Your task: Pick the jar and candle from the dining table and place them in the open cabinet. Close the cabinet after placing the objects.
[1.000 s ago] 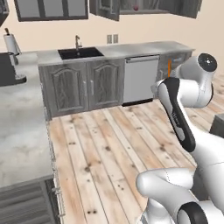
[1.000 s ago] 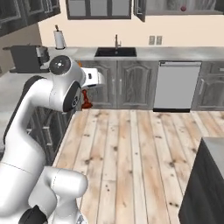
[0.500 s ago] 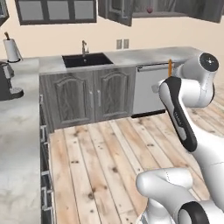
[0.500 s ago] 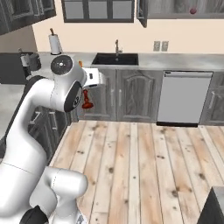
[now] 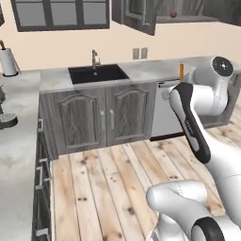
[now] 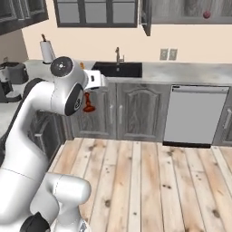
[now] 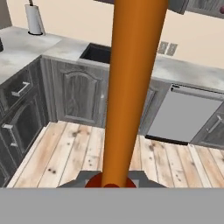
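Left base view first, reading from its left edge: we see a paper towel roll [image 5: 8, 61] standing on the marble counter [image 5: 56, 77], then the black sink [image 5: 98, 73] with its faucet, then the arched-panel base cabinets [image 5: 101, 117] below. Further right, the cabinet [image 5: 141, 14] hangs on the wall with one door swung open, and a small red ball [image 5: 173, 14] sits on its shelf. At the right, our white arm folds in front of the dishwasher, and the orange tip of the candle [image 5: 181, 70] pokes up just above the forearm.

From the right base view, left to right, we find the arm's shoulder, then the dark red candlestick base of the candle [image 6: 88, 103] hanging just below the hand, clear of counter and floor, in front of the base cabinets. The gripper itself is visible at the end of the arm here.

From the hand view, the candle [image 7: 131, 87] rises as a thick orange column straight up the middle, its red holder at the bottom edge between our finger tips. We hold it: the gripper [image 7: 111, 181] is closed narrowly on the candlestick.
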Tool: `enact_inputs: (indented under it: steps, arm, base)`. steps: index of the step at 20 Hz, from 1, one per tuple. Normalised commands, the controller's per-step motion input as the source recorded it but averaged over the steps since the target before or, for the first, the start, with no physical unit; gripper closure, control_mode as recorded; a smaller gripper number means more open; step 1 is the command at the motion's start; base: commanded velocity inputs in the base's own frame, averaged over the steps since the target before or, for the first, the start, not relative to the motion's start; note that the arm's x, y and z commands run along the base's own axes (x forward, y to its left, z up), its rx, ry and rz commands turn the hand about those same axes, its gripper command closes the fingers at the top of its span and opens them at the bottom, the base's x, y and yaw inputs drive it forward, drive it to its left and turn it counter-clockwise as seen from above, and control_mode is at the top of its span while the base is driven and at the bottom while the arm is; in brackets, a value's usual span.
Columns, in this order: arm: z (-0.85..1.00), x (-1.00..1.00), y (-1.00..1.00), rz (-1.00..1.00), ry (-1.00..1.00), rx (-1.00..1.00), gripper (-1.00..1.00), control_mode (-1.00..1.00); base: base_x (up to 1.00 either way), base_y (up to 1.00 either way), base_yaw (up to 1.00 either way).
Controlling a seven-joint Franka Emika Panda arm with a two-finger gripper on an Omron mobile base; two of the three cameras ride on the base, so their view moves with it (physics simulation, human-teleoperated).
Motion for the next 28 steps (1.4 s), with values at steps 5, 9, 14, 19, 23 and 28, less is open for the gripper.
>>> enact_inputs:
  steps: [5,9,14,19,23,28]
  arm:
    - [0.00,0.00,0.00,0.00,0.00,0.00,1.00,1.00]
    - [0.00,0.00,0.00,0.00,0.00,0.00,1.00,1.00]
    - [0.00,0.00,0.00,0.00,0.00,0.00,1.00,1.00]
    - [0.00,0.00,0.00,0.00,0.00,0.00,1.00,1.00]
    - [0.00,0.00,0.00,0.00,0.00,0.00,1.00,1.00]
    - [0.00,0.00,0.00,0.00,0.00,0.00,1.00,1.00]
  base:
    - [0.74,-0.91,0.02]
    - [0.31,-1.00,0.00]
    - [0.32,-0.94,0.00]
    - [1.00,-0.53,0.18]
    - [1.00,-0.72,0.40]
    - [1.00,-0.19,0.08]
